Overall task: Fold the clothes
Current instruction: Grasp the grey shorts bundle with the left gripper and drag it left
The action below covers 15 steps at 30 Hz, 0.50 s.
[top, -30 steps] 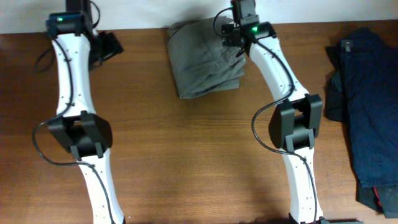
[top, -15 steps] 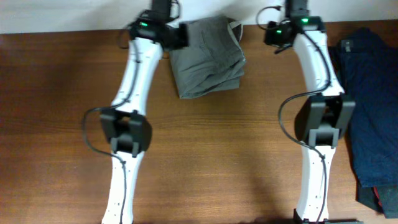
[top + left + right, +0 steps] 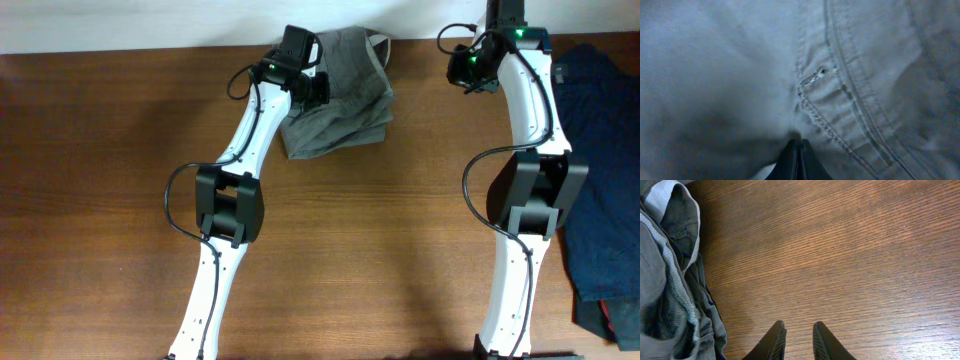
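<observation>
Folded shorts [image 3: 345,110] at far edge of bench [image 3: 100,150], under left tool [image 3: 800,150]: shut, tips on the cloth, pinch or not cannot tell. Right tool [image 3: 796,330] a little open, empty. Could drag the fold apart if pulled sideways.

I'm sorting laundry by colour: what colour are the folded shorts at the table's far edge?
Olive-grey; the shorts show best in the overhead view.

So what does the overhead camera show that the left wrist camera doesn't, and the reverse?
Only the overhead shows both arms, the wooden table and the navy garments at the right edge. Only the left wrist shows seam stitching up close and how the left gripper meets the fabric, fingers together. Both show the olive-grey shorts.
</observation>
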Tool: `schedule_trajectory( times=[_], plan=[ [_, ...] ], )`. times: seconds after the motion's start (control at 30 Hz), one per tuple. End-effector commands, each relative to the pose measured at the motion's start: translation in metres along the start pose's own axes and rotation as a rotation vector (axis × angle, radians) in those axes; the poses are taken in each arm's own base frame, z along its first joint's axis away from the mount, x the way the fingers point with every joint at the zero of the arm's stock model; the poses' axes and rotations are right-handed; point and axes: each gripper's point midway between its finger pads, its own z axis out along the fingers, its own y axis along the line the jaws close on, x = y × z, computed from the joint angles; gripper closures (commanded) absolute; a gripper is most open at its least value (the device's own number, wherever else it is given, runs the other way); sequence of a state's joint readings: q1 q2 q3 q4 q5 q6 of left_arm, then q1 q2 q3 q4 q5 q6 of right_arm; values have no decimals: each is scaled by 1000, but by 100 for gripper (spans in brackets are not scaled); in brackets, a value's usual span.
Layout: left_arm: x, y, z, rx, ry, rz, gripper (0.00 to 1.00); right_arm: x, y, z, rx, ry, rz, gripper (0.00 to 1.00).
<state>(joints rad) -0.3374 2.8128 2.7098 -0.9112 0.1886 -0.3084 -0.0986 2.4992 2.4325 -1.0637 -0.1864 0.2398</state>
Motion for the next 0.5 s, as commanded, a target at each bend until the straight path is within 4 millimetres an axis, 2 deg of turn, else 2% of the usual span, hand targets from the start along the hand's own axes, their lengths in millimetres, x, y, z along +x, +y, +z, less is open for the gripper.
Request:
schedule_trajectory(
  times=[0.0, 0.17, 0.3, 0.47],
  plan=[
    [16, 28, 22, -25, 52, -20, 94, -14, 13, -32, -29, -58, -13, 76],
    [19, 59, 20, -98, 67, -54, 94, -12, 13, -32, -27, -50, -12, 77],
    [19, 92, 14, -191, 73, -82, 91, -12, 13, -32, -26, -50, -12, 77],
    [20, 123, 5, -236, 92, -120, 88, -12, 13, -32, -26, -48, -11, 77]
  ],
)
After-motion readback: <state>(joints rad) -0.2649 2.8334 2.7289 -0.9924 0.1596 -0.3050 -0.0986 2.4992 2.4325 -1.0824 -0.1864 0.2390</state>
